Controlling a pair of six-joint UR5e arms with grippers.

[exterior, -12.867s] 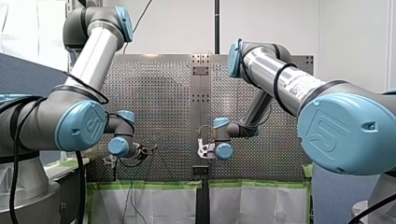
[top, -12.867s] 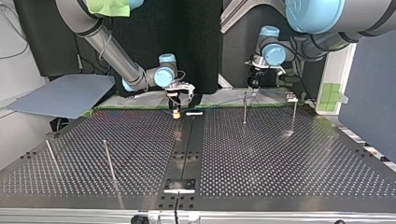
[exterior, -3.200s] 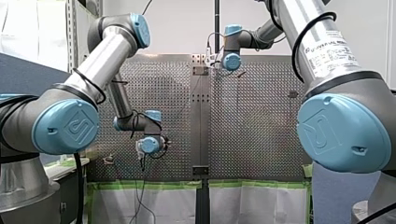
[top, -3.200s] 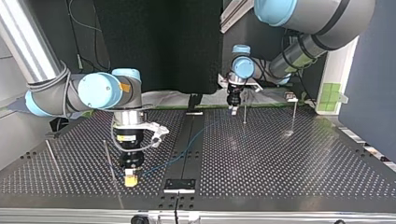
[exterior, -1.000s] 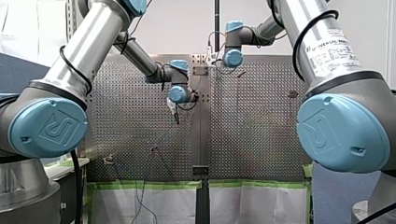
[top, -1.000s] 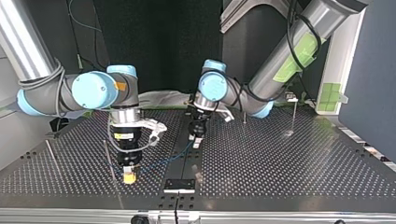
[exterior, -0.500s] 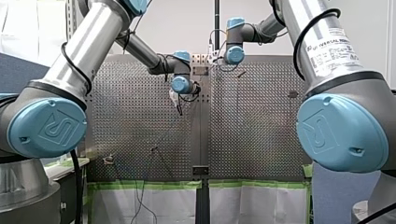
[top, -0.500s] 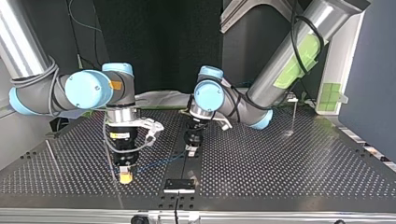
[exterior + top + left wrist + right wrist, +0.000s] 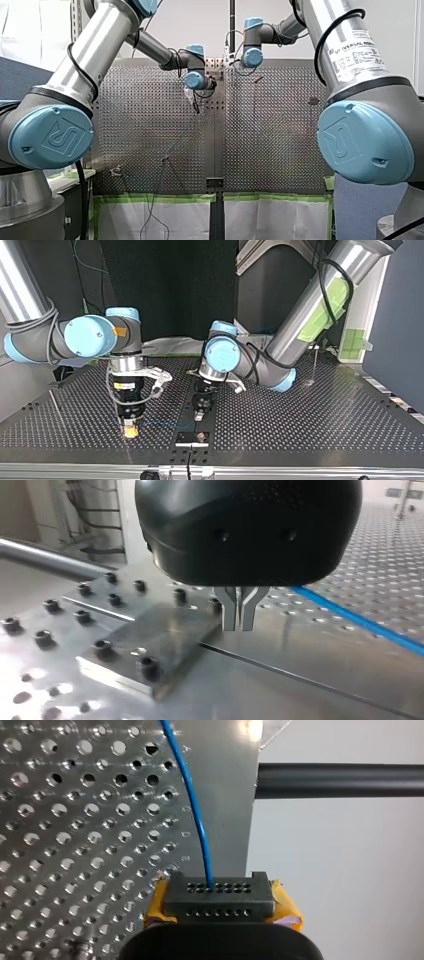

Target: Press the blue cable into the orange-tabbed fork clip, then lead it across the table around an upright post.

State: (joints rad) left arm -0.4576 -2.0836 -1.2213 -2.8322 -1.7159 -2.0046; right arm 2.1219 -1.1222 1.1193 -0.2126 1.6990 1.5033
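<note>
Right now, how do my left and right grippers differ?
My left gripper has bare metal fingers, shut on the blue cable; my right gripper has yellow pads and is shut on the blue cable. My left gripper hangs beside the bolted plate on the solid centre strip; my right gripper is over the holes of the perforated table. Both point down at the table.

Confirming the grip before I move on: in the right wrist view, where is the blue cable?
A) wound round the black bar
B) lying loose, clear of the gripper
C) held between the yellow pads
C: the blue cable runs across the perforated table straight into my right gripper, ending between its yellow pads.
</note>
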